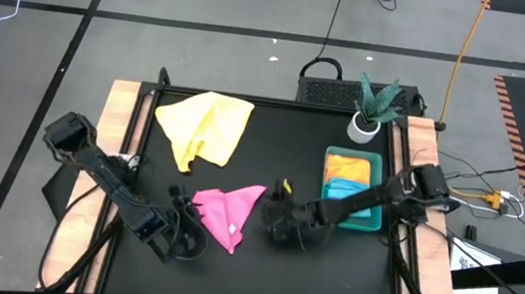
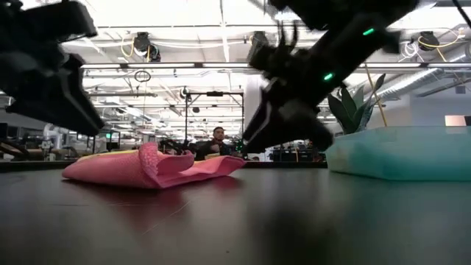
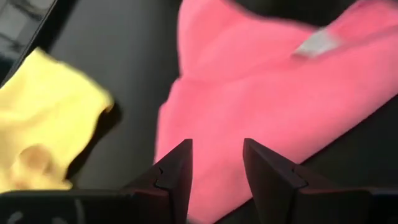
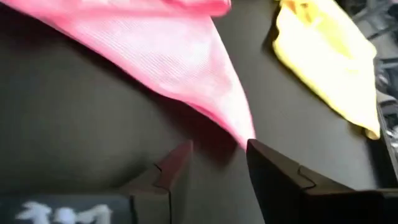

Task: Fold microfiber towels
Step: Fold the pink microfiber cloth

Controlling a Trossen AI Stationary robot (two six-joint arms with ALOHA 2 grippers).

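**Pink towel lies half-folded between your two grippers**

Look at the pink towel (image 1: 227, 213) first: it sits on the black table (image 1: 272, 148) near the front, bunched into a rough triangle. In the high view its long axis runs diagonally, from a tip near the front by your left gripper (image 1: 183, 236) up to a pointed corner toward your right gripper (image 1: 278, 224). From the low view it lies low and flat, with one fold doubled over on top.

Your left gripper hangs just at the towel's front-left edge, fingers (image 3: 177, 171) apart and nothing between them; its wrist view shows pink cloth right ahead. Your right gripper sits just beside the towel's pointed corner, jaws also apart and empty, the corner tip lying just ahead of the gap.

The loose yellow towel (image 1: 205, 128) lies crumpled toward the back left, well apart from the pink one, its long axis running front to back with a tail trailing forward. Bare black surface stretches between the two cloths and across the middle of the table.

On the right, the green tray (image 1: 379, 163) holds a folded orange towel (image 1: 347, 168) with a light blue towel (image 1: 347, 190) just in front of it. A potted plant (image 1: 372, 108) stands behind the tray at the back edge.

The pink cloth is bright, soft and finely ribbed, with a small pale label (image 3: 317, 43) visible.
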